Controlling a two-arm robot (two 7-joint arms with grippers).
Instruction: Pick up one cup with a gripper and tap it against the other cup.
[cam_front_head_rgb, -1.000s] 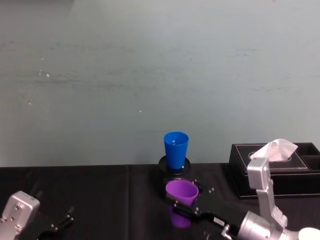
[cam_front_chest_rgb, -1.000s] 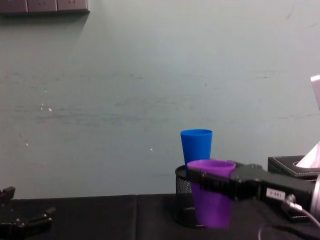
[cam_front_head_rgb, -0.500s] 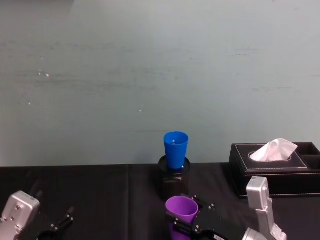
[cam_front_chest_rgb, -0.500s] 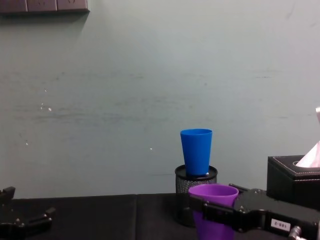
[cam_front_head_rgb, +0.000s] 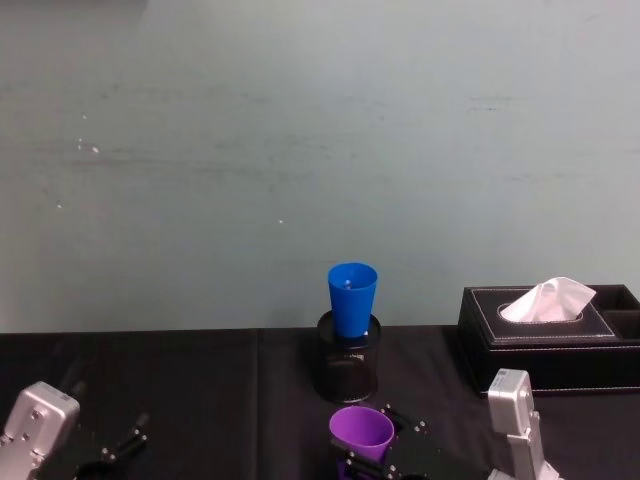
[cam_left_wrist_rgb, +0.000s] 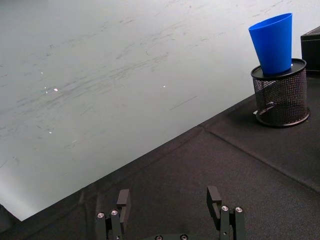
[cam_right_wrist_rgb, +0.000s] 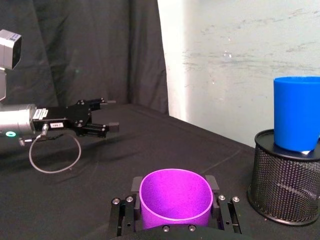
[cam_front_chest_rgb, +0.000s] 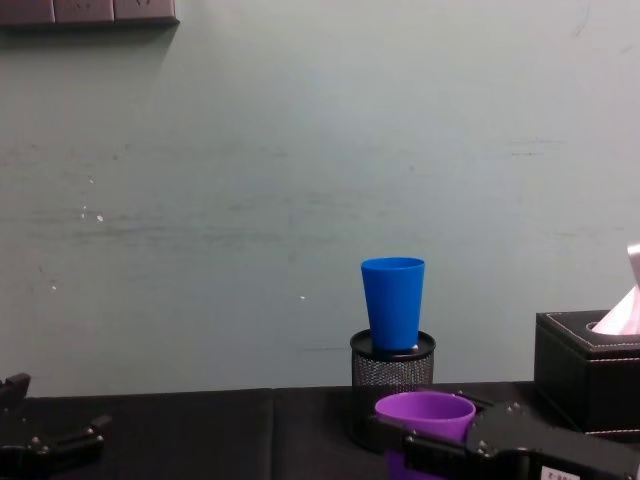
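Black-clothed table (cam_front_head_rgb: 200, 380) before a pale wall. Right gripper (cam_right_wrist_rgb: 175, 210), near edge: jaws clamped around purple cup (cam_right_wrist_rgb: 175, 197), upright. Blue cup (cam_front_head_rgb: 351, 298) stands on mesh pen holder (cam_front_head_rgb: 346, 365) beyond, apart; left gripper (cam_left_wrist_rgb: 170, 212) parked near left, fingers spread.

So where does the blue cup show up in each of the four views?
Head view: blue cup at centre, standing on the black mesh pen holder.
Chest view: right of centre, above the purple cup.
Left wrist view: upper right corner.
Right wrist view: right edge.
Shared landmark: the mesh pen holder directly under it.
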